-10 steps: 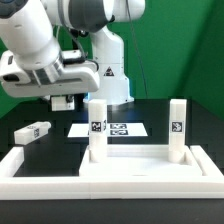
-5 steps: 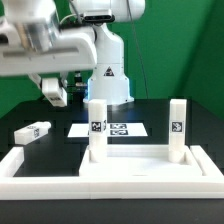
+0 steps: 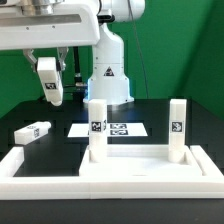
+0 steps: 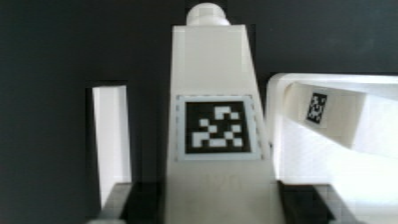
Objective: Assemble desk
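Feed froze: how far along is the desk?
Done: a first short square white leg post and a second leg post stand upright on the white rimmed plastic panel. In hand: the pincer grips a third leg post aloft. Left: fitting it and the fourth leg post, lying loose.

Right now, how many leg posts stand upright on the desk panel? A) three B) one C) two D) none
C: in the exterior view one leg post and another leg post stand upright on the panel; a third leg post lies flat on the table, and a fourth leg post sits in the pincer.
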